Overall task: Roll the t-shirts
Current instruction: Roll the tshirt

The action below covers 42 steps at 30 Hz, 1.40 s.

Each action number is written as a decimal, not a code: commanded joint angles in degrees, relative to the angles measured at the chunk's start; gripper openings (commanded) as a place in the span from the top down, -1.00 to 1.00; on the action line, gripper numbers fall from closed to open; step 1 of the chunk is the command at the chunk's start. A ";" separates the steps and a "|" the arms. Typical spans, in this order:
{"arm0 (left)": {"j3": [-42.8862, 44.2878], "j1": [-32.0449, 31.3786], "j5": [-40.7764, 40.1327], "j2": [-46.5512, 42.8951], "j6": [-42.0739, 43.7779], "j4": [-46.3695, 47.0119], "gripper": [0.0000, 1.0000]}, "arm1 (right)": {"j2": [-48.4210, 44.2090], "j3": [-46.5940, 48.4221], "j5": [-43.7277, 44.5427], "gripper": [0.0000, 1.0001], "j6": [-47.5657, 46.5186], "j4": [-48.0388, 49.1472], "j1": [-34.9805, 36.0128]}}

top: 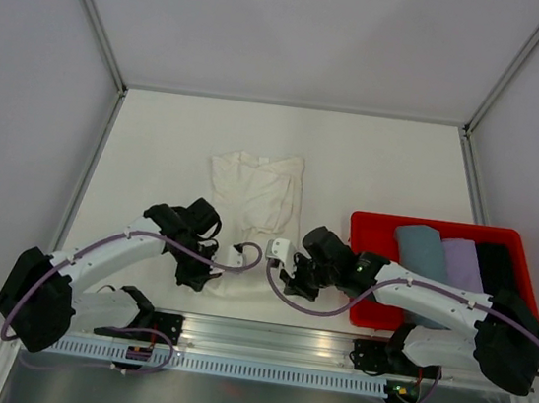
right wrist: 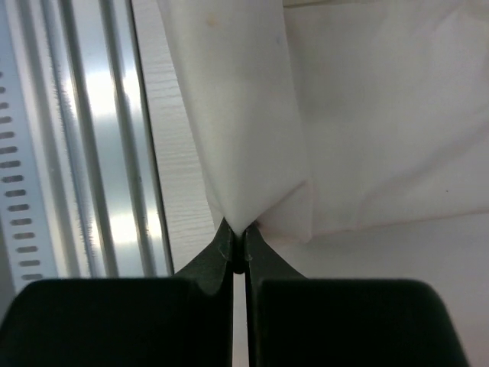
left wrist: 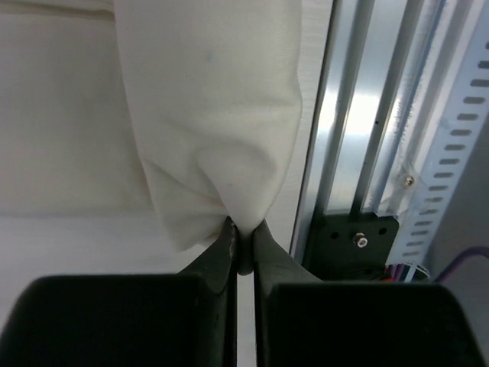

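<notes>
A cream-white t-shirt (top: 258,200) lies folded lengthwise in the middle of the table, its near end by the arms. My left gripper (top: 202,274) is shut on the shirt's near left corner; in the left wrist view the cloth (left wrist: 221,138) is pinched between the fingertips (left wrist: 243,226). My right gripper (top: 291,282) is shut on the near right corner; in the right wrist view the cloth (right wrist: 252,115) bunches into the closed tips (right wrist: 238,229). Both corners are lifted slightly off the table.
A red bin (top: 370,230) at the right holds rolled garments: a blue-grey one (top: 422,249), a lilac one (top: 462,262) and a black one (top: 498,263). A metal rail (top: 271,341) runs along the table's near edge, close behind both grippers.
</notes>
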 commanded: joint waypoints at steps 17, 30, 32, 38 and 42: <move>9.23 10.21 10.50 13.12 17.28 -13.87 0.95 | -1.24 -7.32 -12.32 0.99 28.15 7.06 -6.06; 12.83 14.78 8.48 25.95 17.19 -8.77 0.86 | 6.74 -5.83 -12.49 0.89 27.89 8.82 -15.02; 12.75 14.95 7.79 26.83 16.31 -7.28 0.75 | 7.81 -5.57 -12.23 0.84 28.15 9.17 -15.29; 15.20 16.71 8.48 27.54 12.80 -5.87 0.35 | 8.08 -5.92 -10.29 0.53 30.26 11.63 -16.17; 16.00 18.29 8.40 26.31 11.74 -6.13 0.17 | 8.51 -4.69 -9.24 0.32 30.27 11.02 -16.34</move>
